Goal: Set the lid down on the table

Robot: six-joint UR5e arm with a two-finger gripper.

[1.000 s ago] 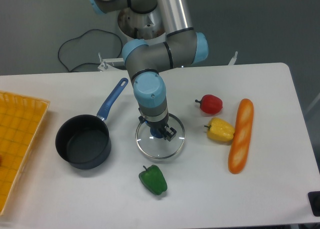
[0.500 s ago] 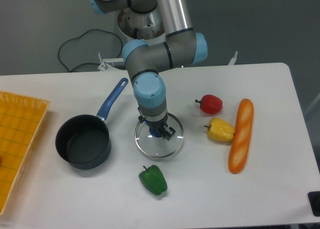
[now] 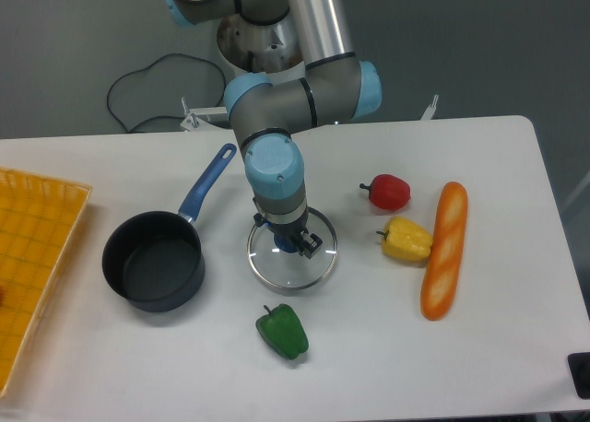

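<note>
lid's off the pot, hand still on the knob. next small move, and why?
Probably open the hand and lift straight up. The lid looks level over the white table, beside the empty pot, apart from the green pepper. Whether its rim fully touches the tabletop is hard to tell, so easing down slightly first would be safer.

The white table (image 3: 516, 348) carries a yellow tray (image 3: 32, 256) at left, a dark pot (image 3: 154, 261), the lid (image 3: 291, 261), three peppers — green (image 3: 282, 331), red (image 3: 387, 192), yellow (image 3: 406, 239) — and a baguette (image 3: 444, 249) at right.
</note>
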